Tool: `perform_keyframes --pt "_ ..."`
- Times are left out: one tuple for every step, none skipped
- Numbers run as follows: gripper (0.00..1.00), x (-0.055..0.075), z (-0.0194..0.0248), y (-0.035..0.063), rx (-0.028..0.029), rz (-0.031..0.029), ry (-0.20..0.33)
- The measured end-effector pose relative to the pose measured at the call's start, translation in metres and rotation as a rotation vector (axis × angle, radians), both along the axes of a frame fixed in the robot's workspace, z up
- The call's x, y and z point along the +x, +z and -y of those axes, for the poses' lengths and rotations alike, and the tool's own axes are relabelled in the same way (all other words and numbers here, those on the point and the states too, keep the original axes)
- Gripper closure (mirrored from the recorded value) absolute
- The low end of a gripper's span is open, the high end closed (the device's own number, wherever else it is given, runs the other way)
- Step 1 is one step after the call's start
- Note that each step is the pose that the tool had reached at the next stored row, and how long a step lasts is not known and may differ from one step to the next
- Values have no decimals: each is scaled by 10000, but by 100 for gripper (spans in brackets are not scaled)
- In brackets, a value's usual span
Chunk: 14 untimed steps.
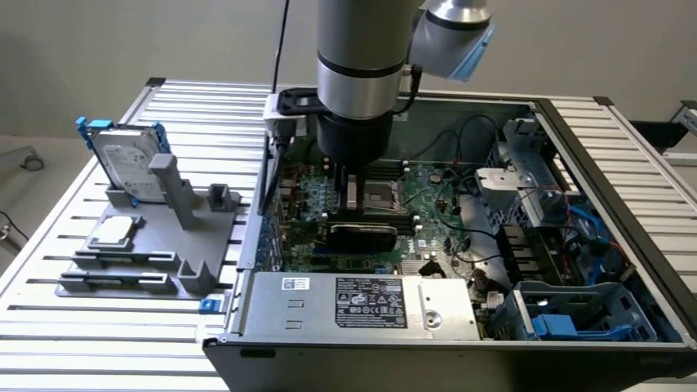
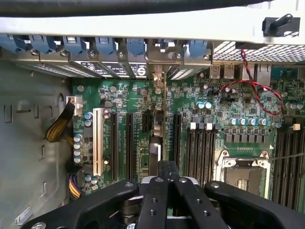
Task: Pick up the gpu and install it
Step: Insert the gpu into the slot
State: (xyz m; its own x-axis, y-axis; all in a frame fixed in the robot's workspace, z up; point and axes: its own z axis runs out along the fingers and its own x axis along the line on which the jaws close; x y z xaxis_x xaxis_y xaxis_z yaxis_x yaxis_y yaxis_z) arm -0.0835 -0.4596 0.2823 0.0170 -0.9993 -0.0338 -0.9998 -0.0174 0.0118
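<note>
My gripper (image 1: pixel 354 202) reaches down into the open computer case (image 1: pixel 610 180), over the green motherboard (image 1: pixel 436 204). It is shut on nothing, above the gpu (image 1: pixel 365 235), whose black cooler shows just below the fingers. In the wrist view the fingers (image 2: pixel 157 191) press together and the gpu (image 2: pixel 162 129) runs away from them edge-on as a thin strip. The card stands upright in line with the black expansion slots (image 2: pixel 129 143), its far end at the case's rear bracket openings (image 2: pixel 159 71). I cannot tell whether its lower edge sits in a slot.
Beside the case, at the exterior view's left, a grey fixture (image 1: pixel 163 269) carries a silver hard drive in a blue frame (image 1: pixel 126 159) and a small square processor chip (image 1: pixel 114 231). The power supply (image 1: pixel 360 302), processor socket (image 2: pixel 243 174), red wires (image 2: pixel 252 90) and blue drive cage (image 1: pixel 566 322) crowd the case.
</note>
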Motion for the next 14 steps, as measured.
perform_keyframes --pt "89 0 -1 -14 1 13 0" --pt "89 -1 -1 -25 2 23 0" --pt "89 -2 -2 -36 1 28 0" --pt "89 -3 -3 -44 1 32 0" --pt "89 -3 -3 -51 1 34 0" --pt "89 -3 -4 -57 1 34 1" --pt "89 -4 -5 -62 -1 34 0" --pt "89 -5 -7 -67 -2 34 0" --pt "89 -6 -10 -71 -1 34 -1" --pt "89 -8 -13 -76 0 35 -2" --pt "89 -8 -16 -80 0 35 -1" --pt "89 -9 -18 -84 0 35 0" --pt "89 -10 -20 -88 -1 34 0" --pt "89 -10 -22 -92 0 34 0"
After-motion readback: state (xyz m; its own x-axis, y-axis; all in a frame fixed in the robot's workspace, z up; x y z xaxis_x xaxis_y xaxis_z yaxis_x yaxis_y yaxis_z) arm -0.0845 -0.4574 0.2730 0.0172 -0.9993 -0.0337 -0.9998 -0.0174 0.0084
